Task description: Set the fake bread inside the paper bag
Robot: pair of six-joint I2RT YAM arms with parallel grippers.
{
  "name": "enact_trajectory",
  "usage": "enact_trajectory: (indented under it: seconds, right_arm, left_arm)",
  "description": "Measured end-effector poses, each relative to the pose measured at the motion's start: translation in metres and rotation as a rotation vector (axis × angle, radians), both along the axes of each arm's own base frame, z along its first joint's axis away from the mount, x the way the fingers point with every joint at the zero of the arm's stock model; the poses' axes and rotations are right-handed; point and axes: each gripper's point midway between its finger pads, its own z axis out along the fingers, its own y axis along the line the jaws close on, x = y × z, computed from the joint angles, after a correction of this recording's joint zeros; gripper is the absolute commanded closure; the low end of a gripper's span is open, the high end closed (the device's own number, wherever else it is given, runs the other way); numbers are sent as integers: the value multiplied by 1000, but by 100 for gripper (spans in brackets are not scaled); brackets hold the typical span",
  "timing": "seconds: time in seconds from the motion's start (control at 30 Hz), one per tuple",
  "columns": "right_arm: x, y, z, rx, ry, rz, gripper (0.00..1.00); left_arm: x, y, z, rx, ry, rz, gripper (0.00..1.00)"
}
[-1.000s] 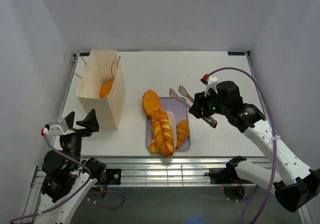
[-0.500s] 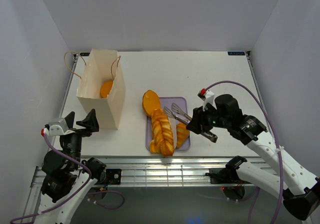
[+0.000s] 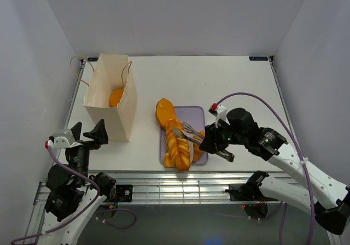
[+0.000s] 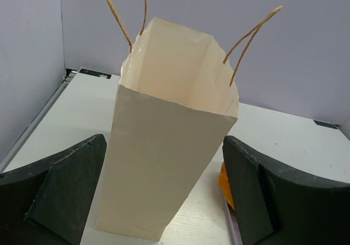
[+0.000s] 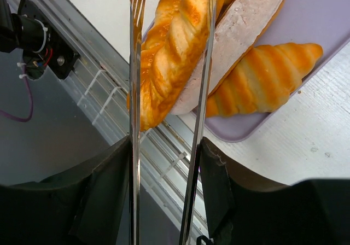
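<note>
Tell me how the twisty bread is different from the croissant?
The braided loaf is longer and plaited; the croissant is shorter, striped and tapers to a point. The braided loaf lines up between the two arms of the tongs; the croissant lies outside them. Both are glossy golden-orange and on the lilac tray.

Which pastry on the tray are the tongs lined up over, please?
The braided loaf: in the right wrist view it shows between the two blades of the tongs, whereas the croissant lies outside them, to one side.
</note>
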Motion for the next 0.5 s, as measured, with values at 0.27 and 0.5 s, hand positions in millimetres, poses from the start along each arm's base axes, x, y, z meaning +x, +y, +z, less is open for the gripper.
enact_trajectory:
  seconds: [0.27, 0.5]
  right_arm:
    - [0, -3, -7, -43, -2, -30, 44]
    - [-1, -4, -9, -57, -4, -36, 44]
  left_arm:
    - [0, 0, 0, 0, 0, 0, 2]
    - [0, 0, 0, 0, 0, 0, 2]
